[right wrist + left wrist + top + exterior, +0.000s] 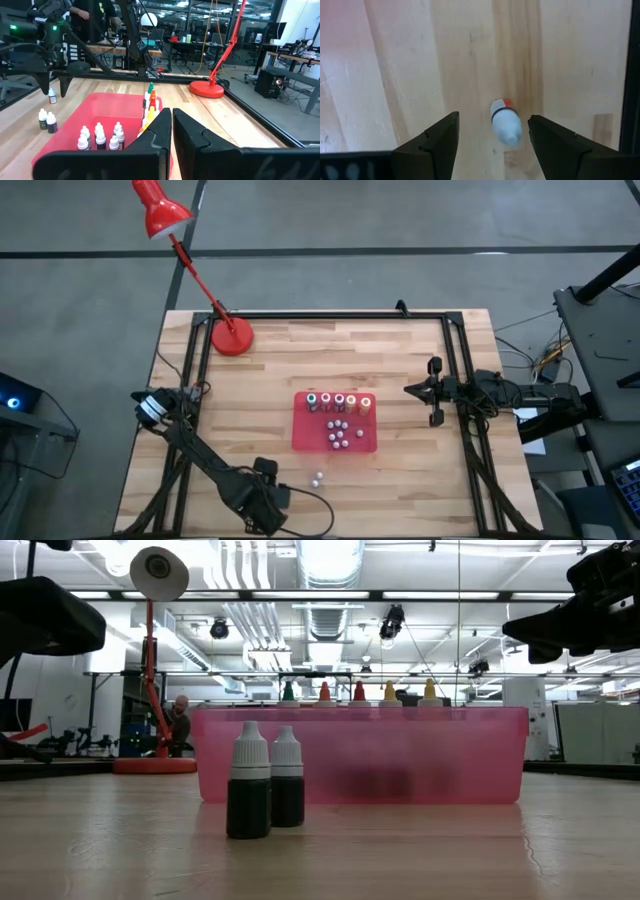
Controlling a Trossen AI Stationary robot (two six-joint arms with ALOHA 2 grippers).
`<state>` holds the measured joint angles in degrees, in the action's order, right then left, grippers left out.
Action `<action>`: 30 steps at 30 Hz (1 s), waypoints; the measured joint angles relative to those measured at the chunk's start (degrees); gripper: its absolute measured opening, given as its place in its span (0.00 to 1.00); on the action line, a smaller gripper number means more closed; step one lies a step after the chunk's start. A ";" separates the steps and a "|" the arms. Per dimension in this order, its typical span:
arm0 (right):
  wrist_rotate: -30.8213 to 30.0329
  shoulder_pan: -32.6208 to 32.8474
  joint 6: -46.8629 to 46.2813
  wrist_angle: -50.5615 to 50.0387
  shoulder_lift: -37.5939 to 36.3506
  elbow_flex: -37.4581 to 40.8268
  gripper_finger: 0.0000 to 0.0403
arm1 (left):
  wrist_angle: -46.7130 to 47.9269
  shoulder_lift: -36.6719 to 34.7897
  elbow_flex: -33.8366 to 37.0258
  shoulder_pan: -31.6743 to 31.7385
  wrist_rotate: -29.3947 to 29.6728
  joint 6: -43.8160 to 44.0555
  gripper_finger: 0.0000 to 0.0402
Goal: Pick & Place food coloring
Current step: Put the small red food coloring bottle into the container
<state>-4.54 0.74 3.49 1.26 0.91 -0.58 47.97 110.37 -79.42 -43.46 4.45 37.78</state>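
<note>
two small dark bottles with white caps (260, 782) stand nearest the low camera on the wooden desk (400, 470), in front of the red plastic tray (300, 438). five food coloring bottles (338, 401) line the tray's 12 o'clock edge. left claw (262, 502), at the desk's 7 o'clock, hangs spread over one bottle. right claw (436, 392), at 3 o'clock, is pressed together, empty.

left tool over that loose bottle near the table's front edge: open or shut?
Open. The left tool has its fingers spread, the small white-capped bottle standing between them on the table, untouched.
</note>
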 joint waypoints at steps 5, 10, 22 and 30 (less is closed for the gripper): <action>0.00 -0.01 0.00 0.00 0.00 0.00 0.02 | -1.32 -0.02 0.00 0.00 -0.39 0.10 0.52; 0.00 0.00 0.00 0.00 0.00 0.00 0.02 | -1.29 -0.02 0.02 0.02 -0.57 0.14 0.49; 0.00 0.00 0.00 0.00 0.00 0.00 0.02 | -1.25 -0.02 0.02 0.19 -0.59 0.42 0.38; 0.00 -0.01 0.00 0.00 0.00 0.00 0.02 | -0.57 -0.02 0.07 0.24 -0.57 0.42 0.31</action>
<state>-4.54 0.73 3.49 1.26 0.91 -0.58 47.40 110.34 -79.35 -43.22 3.88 38.20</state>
